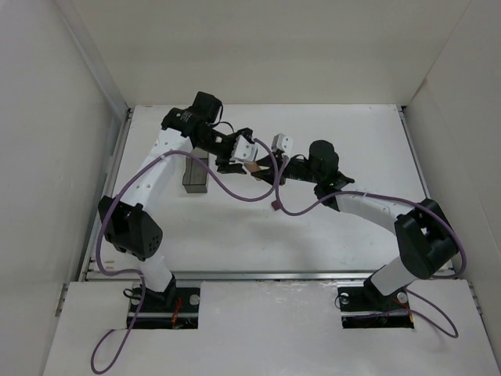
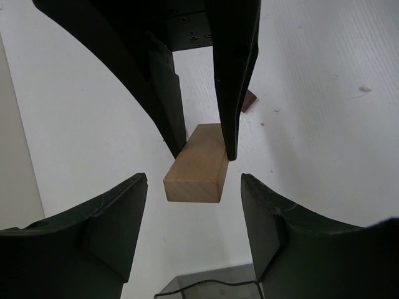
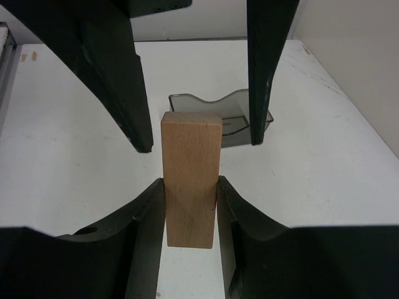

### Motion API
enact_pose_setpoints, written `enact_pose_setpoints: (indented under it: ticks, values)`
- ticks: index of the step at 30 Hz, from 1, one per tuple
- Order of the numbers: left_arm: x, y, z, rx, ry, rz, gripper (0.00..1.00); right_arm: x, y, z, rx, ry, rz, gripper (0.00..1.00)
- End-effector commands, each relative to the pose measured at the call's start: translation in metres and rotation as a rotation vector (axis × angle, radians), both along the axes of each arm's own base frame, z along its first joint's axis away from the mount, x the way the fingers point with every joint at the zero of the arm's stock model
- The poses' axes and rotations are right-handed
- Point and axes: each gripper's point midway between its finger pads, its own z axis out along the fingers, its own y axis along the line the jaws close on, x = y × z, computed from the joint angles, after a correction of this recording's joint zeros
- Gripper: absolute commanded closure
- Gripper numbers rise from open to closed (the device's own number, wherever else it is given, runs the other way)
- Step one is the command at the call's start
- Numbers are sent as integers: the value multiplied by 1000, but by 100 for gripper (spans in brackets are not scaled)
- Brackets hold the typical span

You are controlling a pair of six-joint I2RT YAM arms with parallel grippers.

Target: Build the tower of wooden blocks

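A light tan wooden block (image 3: 192, 180) is gripped between my right gripper's (image 3: 190, 182) fingers and sticks out past their tips. In the top view the block (image 1: 252, 168) sits mid-table between the two grippers. My left gripper (image 2: 193, 180) is open. Its fingers (image 2: 100, 230) stand either side of the block's near end (image 2: 194, 168) without touching it. A small dark reddish-brown piece (image 1: 275, 206) lies on the table nearer the arms' bases. It also shows in the left wrist view (image 2: 249, 99). In the top view my left gripper (image 1: 235, 160) faces my right gripper (image 1: 260, 170).
A dark translucent rectangular bin (image 1: 196, 176) stands just left of the grippers, under the left arm. It shows in the right wrist view (image 3: 221, 115) and at the bottom of the left wrist view (image 2: 212, 286). White walls enclose the table (image 1: 352, 141).
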Motion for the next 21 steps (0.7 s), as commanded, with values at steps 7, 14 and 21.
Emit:
enact_pose_setpoints:
  ticks: [7, 14, 21]
  values:
    - [8, -10, 8, -37, 27, 52, 65, -4, 3, 36, 62, -112, 41, 100]
    - [-1, -14, 16, -25, 41, 47, 86, -1, 5, 34, 44, -84, 41, 94]
    - [15, -18, 9, 19, 120, 250, 100, 12, -1, 22, 4, -2, -53, 0]
